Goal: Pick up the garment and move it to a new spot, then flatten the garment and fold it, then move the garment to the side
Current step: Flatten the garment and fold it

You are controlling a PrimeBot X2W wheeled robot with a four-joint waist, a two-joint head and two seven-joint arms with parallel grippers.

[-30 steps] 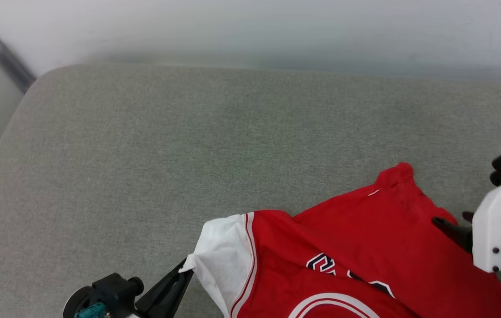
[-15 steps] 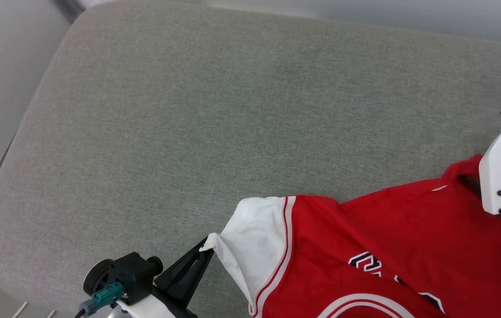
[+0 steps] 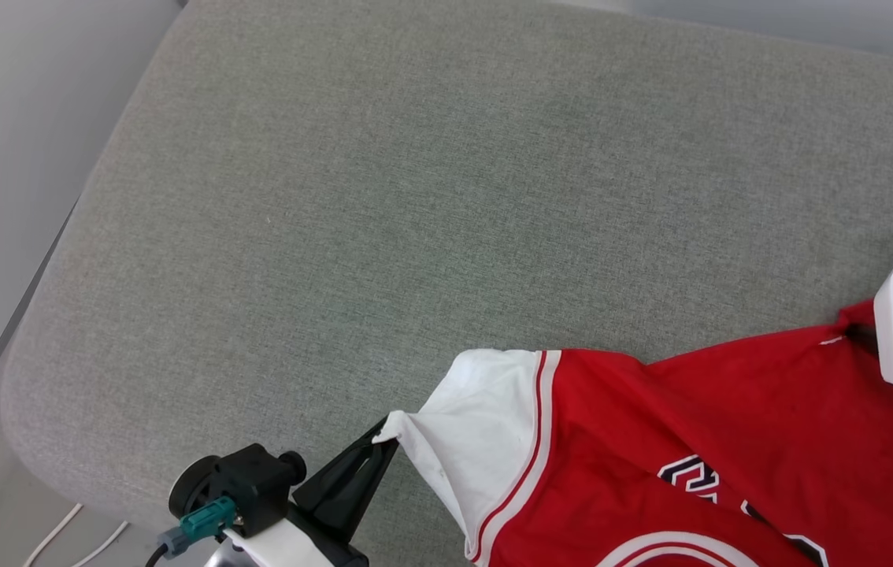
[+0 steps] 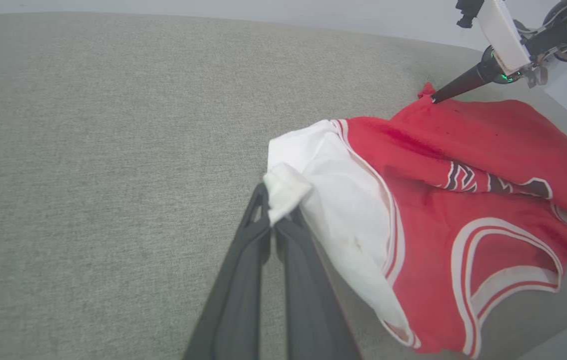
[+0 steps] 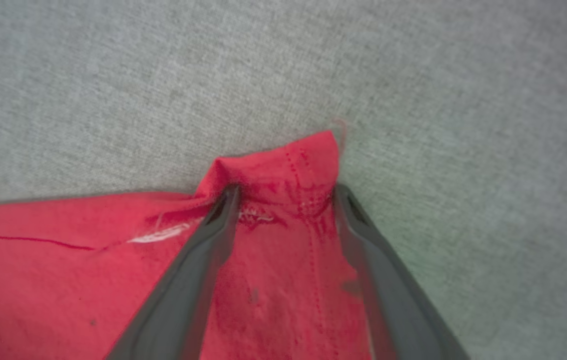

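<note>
Pinching the white sleeve (image 3: 478, 417) of a soft red jersey shirt (image 3: 691, 417) in my left hand (image 4: 272, 210), I hold my right hand (image 5: 283, 195) spread astride its red corner, on a grey fabric cushion (image 3: 415, 197).

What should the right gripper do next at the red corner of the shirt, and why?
Probably close the right gripper on the red corner of the garment. Its jaws stand open, one on each side of that bunched corner, while the left gripper is shut on the tip of the white sleeve. A second grip seems needed before lifting or spreading the fabric.
</note>
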